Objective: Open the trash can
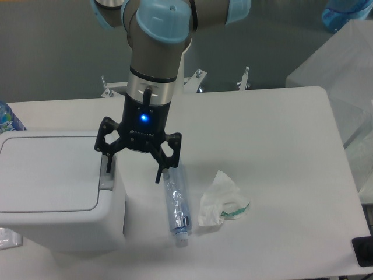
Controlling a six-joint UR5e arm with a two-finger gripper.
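The pincer hangs with fingers spread apart, holding nothing, over the right end of the bin, which sits at the left of the bench. The left finger is just above the grey tab at the lid's right edge; the right finger hangs past the bin, near a bottle. The bin's long axis runs left-right, tab end toward the pincer. A short downward press looks sufficient.
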